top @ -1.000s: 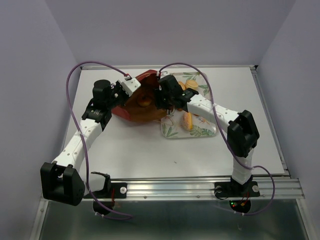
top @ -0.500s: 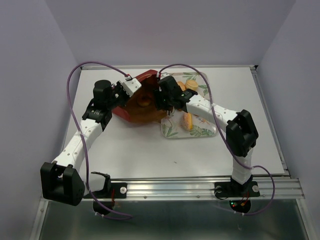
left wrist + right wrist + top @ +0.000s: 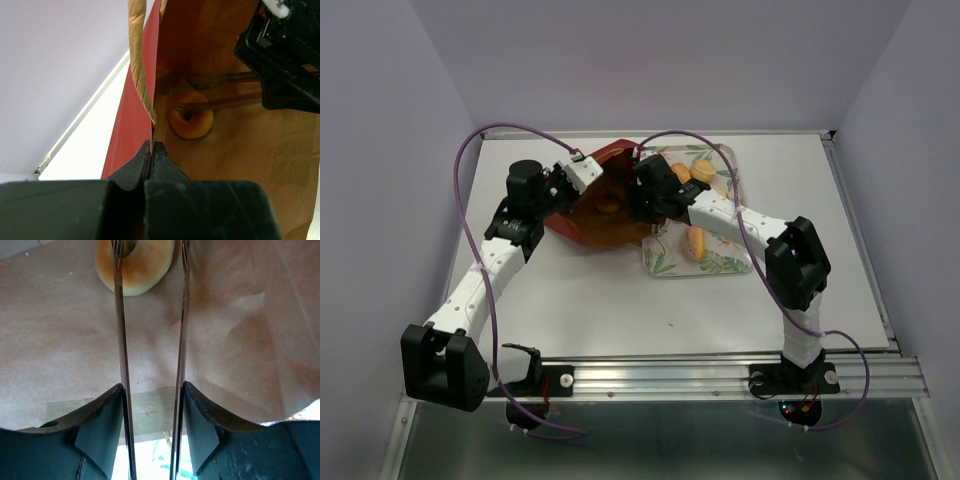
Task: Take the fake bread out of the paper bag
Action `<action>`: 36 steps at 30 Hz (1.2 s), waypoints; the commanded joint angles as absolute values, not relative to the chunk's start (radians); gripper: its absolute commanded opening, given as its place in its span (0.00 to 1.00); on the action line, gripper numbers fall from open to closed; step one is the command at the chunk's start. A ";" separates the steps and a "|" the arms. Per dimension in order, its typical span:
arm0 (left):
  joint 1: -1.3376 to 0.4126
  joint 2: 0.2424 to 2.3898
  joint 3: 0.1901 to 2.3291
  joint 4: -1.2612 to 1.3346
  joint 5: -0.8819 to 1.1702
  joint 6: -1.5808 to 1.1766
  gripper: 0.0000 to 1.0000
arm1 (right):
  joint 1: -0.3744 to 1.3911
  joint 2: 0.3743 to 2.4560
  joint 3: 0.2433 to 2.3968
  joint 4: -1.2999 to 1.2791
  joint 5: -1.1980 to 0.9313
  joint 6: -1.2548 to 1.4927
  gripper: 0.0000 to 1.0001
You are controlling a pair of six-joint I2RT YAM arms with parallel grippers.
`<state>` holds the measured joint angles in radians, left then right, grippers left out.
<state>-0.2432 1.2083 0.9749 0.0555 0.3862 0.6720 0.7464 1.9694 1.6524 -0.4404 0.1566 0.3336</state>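
**Location.** The ring-shaped bagel (image 3: 146,274) lies flat on the brown inner wall of the paper bag (image 3: 235,150), deep inside. The bag rests on the counter (image 3: 620,300) just beside the leaf-patterned tray (image 3: 720,264), where other bread pieces (image 3: 697,243) already sit.

**Jaws.** The left gripper (image 3: 151,155) has its jaws pressed together on the bag's edge, next to the twisted handle (image 3: 136,55). This pinch holds the mouth open. The right gripper (image 3: 151,250) reaches inside with its jaws partly spread. One thin finger runs over the bagel's hole and the other passes just outside the ring, so nothing is clamped yet.

**Handling.** The bagel looks light and firm, with a smooth skin that may slip between narrow fingers. The best hold is judged to be across the ring wall, with one finger in the hole. The bag is thin, pliant paper and would likely sag shut if released.

**Views.**
- **Right wrist:** this is the view that best shows how the fingers line up with the hole.
- **Left wrist:** this view shows the pinch on the edge and the fingers from the side. It does not show whether the tips touch the paper.
- **Top:** this view shows the layout of tray, bag and arms, with the bagel only a small spot
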 commanded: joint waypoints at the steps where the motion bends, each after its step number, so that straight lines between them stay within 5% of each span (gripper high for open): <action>1: -0.255 1.170 0.965 0.107 0.422 0.663 0.00 | 0.742 2.006 1.713 -0.390 0.143 0.356 0.54; 12: -0.258 1.164 0.960 0.109 0.422 0.667 0.00 | 0.742 2.019 1.730 -0.390 0.112 0.374 0.48; 26: -0.259 1.172 0.968 0.126 0.414 0.669 0.00 | 0.742 1.988 1.723 -0.388 0.095 0.368 0.01; 36: -0.259 1.166 0.954 0.133 0.400 0.676 0.00 | 0.742 1.942 1.740 -0.364 0.087 0.341 0.01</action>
<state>-0.2539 1.2072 0.9623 0.0643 0.3916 0.6712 0.7456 2.0235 1.6791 -0.4351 0.1066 0.3550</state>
